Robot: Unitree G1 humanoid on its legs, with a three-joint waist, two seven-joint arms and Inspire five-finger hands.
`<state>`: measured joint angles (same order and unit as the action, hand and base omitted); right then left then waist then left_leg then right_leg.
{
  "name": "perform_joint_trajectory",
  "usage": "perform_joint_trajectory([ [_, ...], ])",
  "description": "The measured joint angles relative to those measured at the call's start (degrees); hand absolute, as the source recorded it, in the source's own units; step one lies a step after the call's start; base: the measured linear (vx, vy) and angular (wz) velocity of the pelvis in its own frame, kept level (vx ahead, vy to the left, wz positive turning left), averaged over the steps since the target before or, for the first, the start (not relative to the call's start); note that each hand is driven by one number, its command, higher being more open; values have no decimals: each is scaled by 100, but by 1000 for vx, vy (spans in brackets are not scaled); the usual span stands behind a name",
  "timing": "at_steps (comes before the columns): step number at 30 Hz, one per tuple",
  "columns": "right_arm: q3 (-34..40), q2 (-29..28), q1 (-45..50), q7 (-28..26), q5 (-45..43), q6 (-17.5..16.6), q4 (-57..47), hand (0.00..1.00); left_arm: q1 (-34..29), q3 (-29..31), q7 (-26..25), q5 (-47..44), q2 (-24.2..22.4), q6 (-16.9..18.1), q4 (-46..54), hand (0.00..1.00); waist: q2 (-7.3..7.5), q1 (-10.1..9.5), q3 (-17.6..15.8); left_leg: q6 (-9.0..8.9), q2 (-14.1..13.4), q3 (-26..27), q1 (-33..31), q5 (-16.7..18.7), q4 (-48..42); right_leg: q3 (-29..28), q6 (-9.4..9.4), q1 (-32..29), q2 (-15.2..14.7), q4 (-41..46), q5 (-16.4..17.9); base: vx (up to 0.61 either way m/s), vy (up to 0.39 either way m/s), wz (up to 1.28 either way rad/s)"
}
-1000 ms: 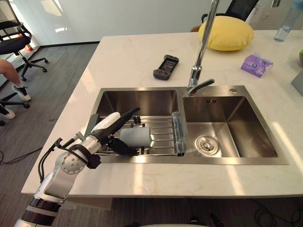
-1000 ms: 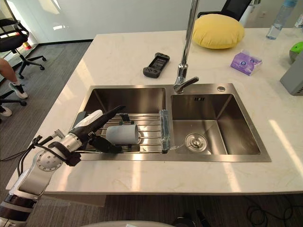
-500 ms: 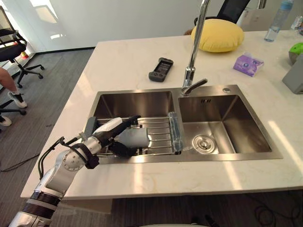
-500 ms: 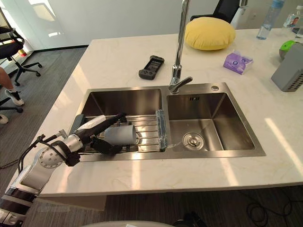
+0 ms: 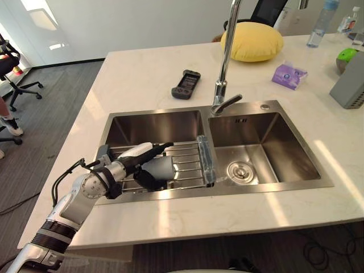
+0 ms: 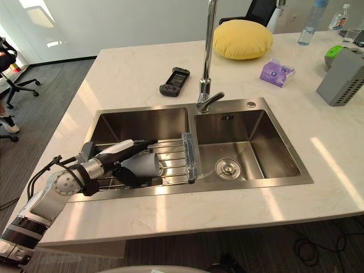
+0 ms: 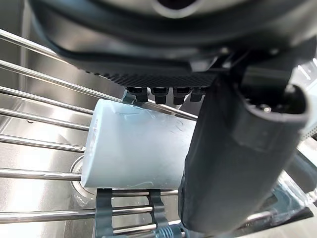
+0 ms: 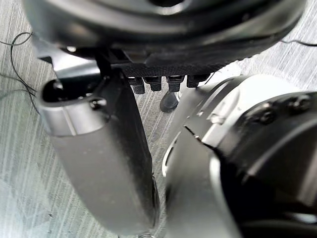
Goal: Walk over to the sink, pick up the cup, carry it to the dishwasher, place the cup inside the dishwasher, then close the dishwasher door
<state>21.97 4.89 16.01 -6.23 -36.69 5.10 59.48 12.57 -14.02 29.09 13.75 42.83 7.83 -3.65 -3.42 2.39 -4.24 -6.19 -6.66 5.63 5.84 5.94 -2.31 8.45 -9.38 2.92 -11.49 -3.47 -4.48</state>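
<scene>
**Left hand open around the cup at the sink rack**

Your robot's left hand [image 5: 126, 163] reaches into the left basin of the double stainless-steel sink [image 5: 267, 190] and is open around the pale grey cup [image 5: 163, 168]. Its white-covered thumb [image 5: 149, 150] runs along the cup's far side. The dark fingers [image 5: 149, 181] stand open at the near side, so the cup sits between them. From the left wrist view you see the fingertips [image 7: 163, 91] meeting the cup's wall and the thumb crossing one of its ends.

The cup lies on its side on the steel wire rack [image 5: 190, 165] that spans the sink's left basin, and it rests on the bars. A clear, glassy strip [image 5: 206, 159] stands at the rack's end, against the divider between the sink's two basins. The round drain [image 5: 240, 171] sits in the floor of the sink's right basin.

Your right hand [image 8: 99, 163] shows in its own wrist view, released and empty, with its thumb straight over the grey floor [image 8: 29, 148].

The tall chrome tap [image 5: 226, 51] rises from the sink's back rim, at the divider. The pale marble-look counter [image 5: 142, 79] surrounds the sink. Behind the sink's left basin lies a black handheld controller [image 5: 185, 83]. Well behind the tap sits a round yellow cushion [image 5: 252, 41]. Behind the sink's right basin lies a purple tissue pack [image 5: 289, 76], and beyond that, to the sink's far right, stand a grey box [image 5: 350, 85] and a clear plastic bottle [image 5: 318, 25].
</scene>
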Motion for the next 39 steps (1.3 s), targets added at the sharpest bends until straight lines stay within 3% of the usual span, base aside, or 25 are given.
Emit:
perform_joint_trajectory([
  [4,-62,10,28,57,-21,70,-48,100,327,-100,615,127,76,-179,-260,100,2,23,7,-6,-6,78,11,10,4,-75,-3,-5,14,-82,-59,-30,-14,-9],
  [18,-288,41,45,117,-25,110,-165,100,775,-359,971,427,87,-172,-783,100,28,190,29,-13,-28,198,88,42,1,-180,3,-6,41,-83,-68,-29,-16,-4],
  [19,-308,44,45,118,-25,110,-166,100,777,-359,971,430,85,-172,-793,0,29,198,30,-13,-30,199,89,42,1,-181,3,-6,43,-83,-68,-43,-28,-2],
  [24,-429,94,41,120,-31,110,-178,100,823,-359,968,558,21,-188,-874,0,40,257,36,-17,-31,209,94,47,2,-190,3,-8,47,-83,-68,-13,-8,0],
  [27,-452,101,27,120,-35,110,-179,100,860,-392,690,806,-69,-76,-1049,0,41,308,35,-19,-33,219,97,53,2,-200,3,-12,50,-83,-68,-32,-19,-3],
  [35,-522,146,32,113,-42,89,-162,100,539,-680,-957,1052,-70,752,-1242,0,49,309,29,-19,-34,232,93,61,2,-212,3,-26,52,-83,-68,-16,-10,-1],
  [39,-604,177,32,69,-42,38,-144,100,213,-707,-2082,1109,-67,869,-1301,0,52,303,26,-19,-34,190,71,61,-6,-185,3,-24,50,-83,-67,0,0,2],
])
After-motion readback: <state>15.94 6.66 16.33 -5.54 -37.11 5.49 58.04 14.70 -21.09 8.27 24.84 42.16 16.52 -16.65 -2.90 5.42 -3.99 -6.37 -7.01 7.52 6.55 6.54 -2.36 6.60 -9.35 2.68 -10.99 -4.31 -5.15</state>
